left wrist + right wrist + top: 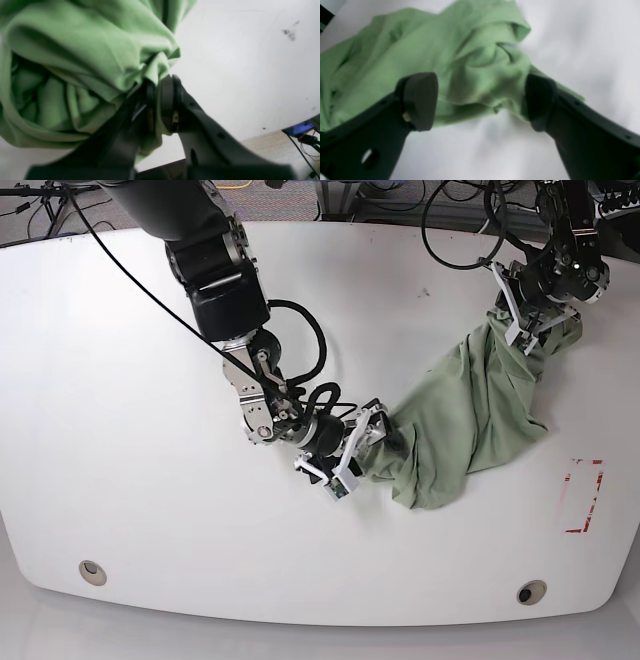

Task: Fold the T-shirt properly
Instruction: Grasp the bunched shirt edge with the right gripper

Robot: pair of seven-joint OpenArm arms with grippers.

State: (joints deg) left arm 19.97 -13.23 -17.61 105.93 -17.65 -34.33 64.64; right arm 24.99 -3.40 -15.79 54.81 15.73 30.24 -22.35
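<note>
The pale green T-shirt [470, 410] lies crumpled on the white table [150, 430], stretched from the middle up to the far right. My left gripper [525, 330] is shut on a bunch of its cloth at the far right end and holds that end raised; up close the fabric [75, 50] is pinched between the black fingers of the left gripper [160, 85]. My right gripper [365, 448] is open at the shirt's near left edge. In the right wrist view its fingers [420, 100] stand wide apart on either side of a rumpled fold of the T-shirt [470, 50].
A red marked rectangle [583, 495] sits at the table's right edge. Two round holes [92, 571] [531, 591] lie near the front edge. Cables [470, 220] run along the back. In the left wrist view the table edge and floor [270, 145] show.
</note>
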